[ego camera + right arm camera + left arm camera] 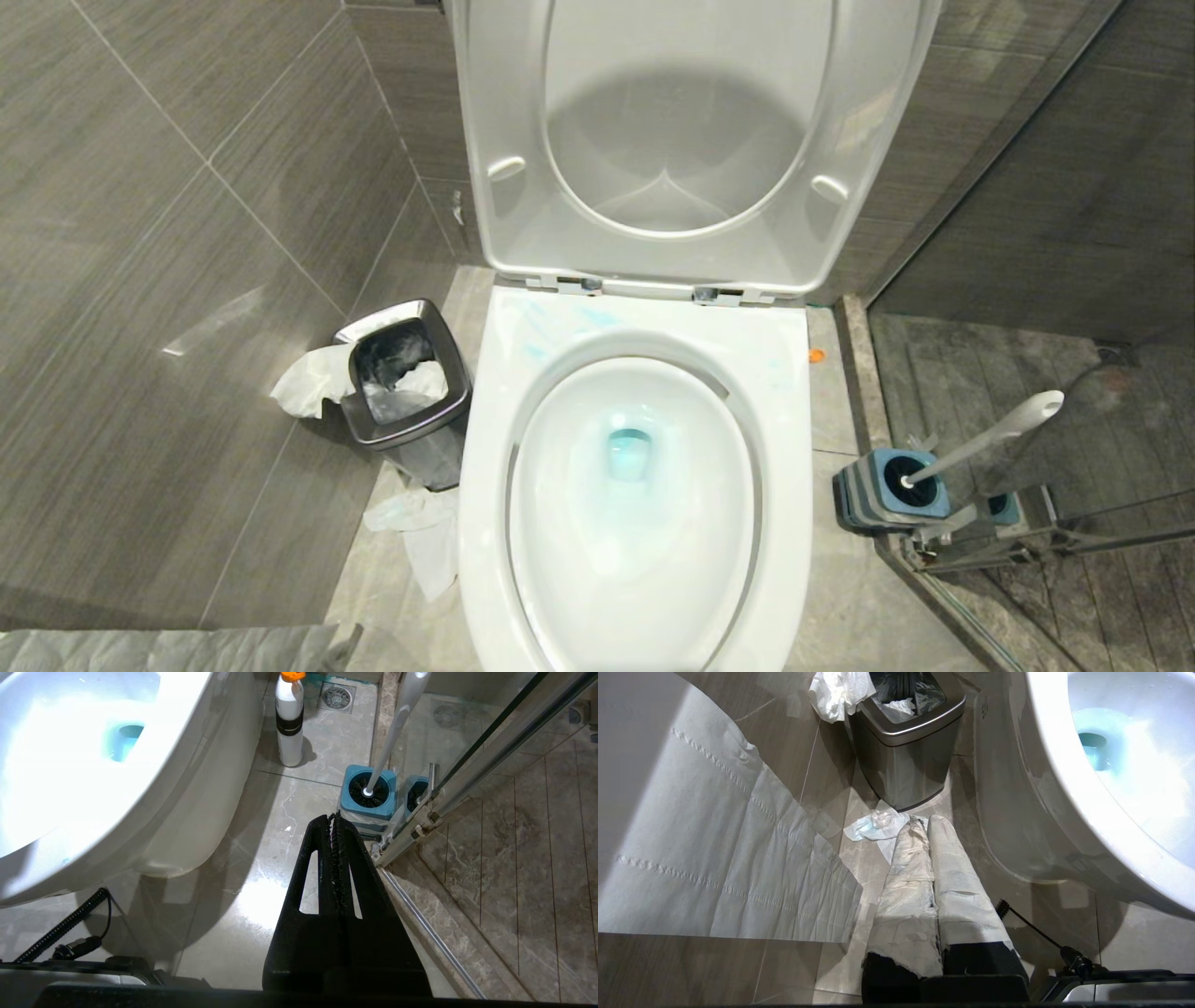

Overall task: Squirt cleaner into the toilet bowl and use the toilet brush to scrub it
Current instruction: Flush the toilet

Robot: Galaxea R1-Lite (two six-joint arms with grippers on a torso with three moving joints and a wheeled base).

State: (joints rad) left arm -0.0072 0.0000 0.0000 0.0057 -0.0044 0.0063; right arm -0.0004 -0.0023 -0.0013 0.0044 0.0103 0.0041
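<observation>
Both grippers hang low by the floor with nothing held: the left gripper (927, 823), its fingers wrapped in white paper and pressed together, beside the toilet bowl (485, 485); the right gripper (335, 817), black fingers closed flat against each other, just short of the toilet brush (390, 742). Beyond the left one lie crumpled tissue (875, 826) and a steel waste bin (906, 765). Teal cleaner (627, 455) tints the bowl's water; a white bottle (288, 723) stands farther back.
</observation>
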